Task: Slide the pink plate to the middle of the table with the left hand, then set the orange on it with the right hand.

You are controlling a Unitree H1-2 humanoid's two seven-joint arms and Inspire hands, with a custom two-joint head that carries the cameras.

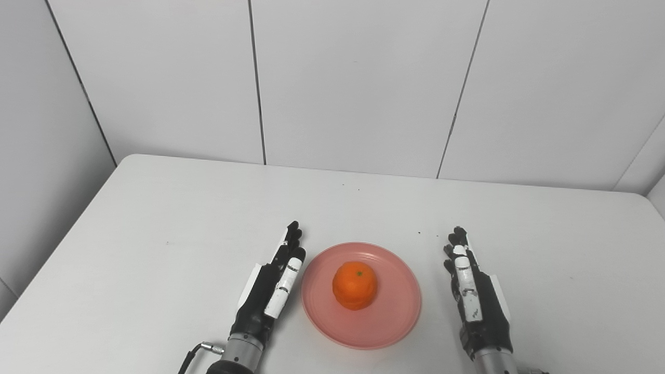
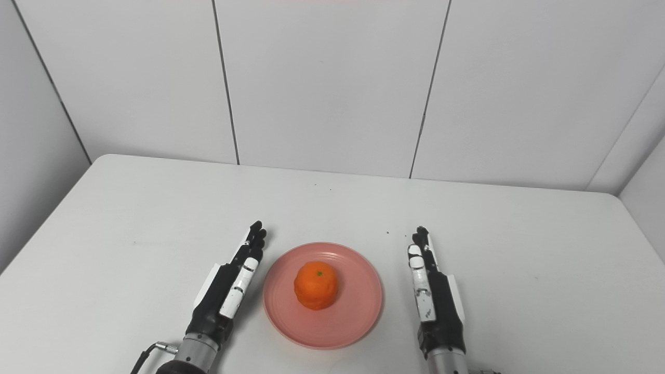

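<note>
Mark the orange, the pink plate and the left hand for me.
orange (image 1: 355, 285), left eye view, middle of the fruit.
pink plate (image 1: 387, 322), left eye view, bare inner surface.
left hand (image 1: 271, 288), left eye view, back of the hand.

A white table (image 1: 171, 218) with rounded far corners stands against a wall of pale panels. Directly on its top lies one pink plate (image 1: 400, 311), round and shallow, set near the front edge and about midway between the table's left and right sides. A few tiny dark specks (image 1: 420, 233) dot the surface behind the plate.
</note>
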